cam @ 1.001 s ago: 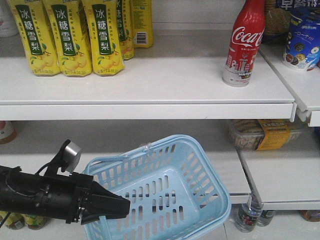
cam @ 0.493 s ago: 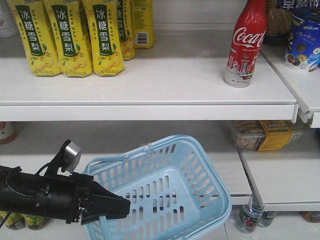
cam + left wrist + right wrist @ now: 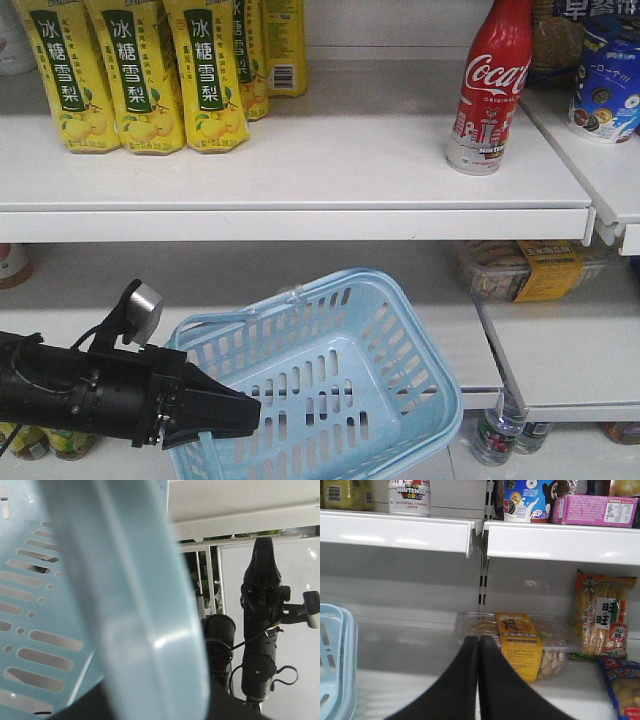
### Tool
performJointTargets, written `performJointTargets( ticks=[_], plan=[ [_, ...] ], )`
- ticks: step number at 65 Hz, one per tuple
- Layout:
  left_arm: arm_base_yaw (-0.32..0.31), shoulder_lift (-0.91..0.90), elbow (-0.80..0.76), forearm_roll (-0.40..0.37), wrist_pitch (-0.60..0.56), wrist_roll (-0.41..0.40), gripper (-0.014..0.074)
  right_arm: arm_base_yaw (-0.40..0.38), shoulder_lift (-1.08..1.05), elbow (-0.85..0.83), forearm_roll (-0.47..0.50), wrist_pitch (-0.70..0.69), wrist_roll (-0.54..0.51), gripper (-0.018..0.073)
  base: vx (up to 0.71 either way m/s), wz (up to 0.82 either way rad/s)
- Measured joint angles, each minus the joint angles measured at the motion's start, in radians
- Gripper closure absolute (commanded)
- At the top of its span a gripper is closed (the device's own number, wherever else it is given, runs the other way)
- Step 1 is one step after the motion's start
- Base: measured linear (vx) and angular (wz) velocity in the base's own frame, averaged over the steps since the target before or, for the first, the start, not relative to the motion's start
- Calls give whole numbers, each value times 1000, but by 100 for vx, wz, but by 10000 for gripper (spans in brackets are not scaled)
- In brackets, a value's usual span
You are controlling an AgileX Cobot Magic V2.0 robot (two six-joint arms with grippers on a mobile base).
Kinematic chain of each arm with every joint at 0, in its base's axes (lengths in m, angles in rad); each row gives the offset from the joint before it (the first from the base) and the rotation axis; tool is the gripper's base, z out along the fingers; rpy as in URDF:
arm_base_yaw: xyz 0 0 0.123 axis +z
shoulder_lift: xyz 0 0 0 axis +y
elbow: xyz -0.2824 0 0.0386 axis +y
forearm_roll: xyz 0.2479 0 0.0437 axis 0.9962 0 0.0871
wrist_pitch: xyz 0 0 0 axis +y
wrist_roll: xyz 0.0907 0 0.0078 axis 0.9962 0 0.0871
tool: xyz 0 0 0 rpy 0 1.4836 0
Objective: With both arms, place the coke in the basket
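The left pincer [image 3: 243, 409] grips the basket [image 3: 340, 283] rim; the right pincer [image 3: 479, 642] is closed, empty. The coke [image 3: 490, 85] stands untouched on the upper shelf [image 3: 300, 160] (pick not begun); the right pincer must open and reach it.

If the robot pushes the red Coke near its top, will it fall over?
Probably: the coke is tall and slim on a small base, so a high push could tip it. Smooth and round, it may then roll.
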Motion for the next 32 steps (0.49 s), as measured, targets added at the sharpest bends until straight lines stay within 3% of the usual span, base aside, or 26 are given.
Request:
performJointTargets(
  ticks=[21, 32],
  plan=[
    [0, 0, 0, 0, 0, 0, 602, 0, 0, 0, 0, -13, 0, 569, 0, 0],
    [0, 0, 0, 0, 0, 0, 602, 0, 0, 0, 97, -111, 48, 569, 0, 0]
  ],
)
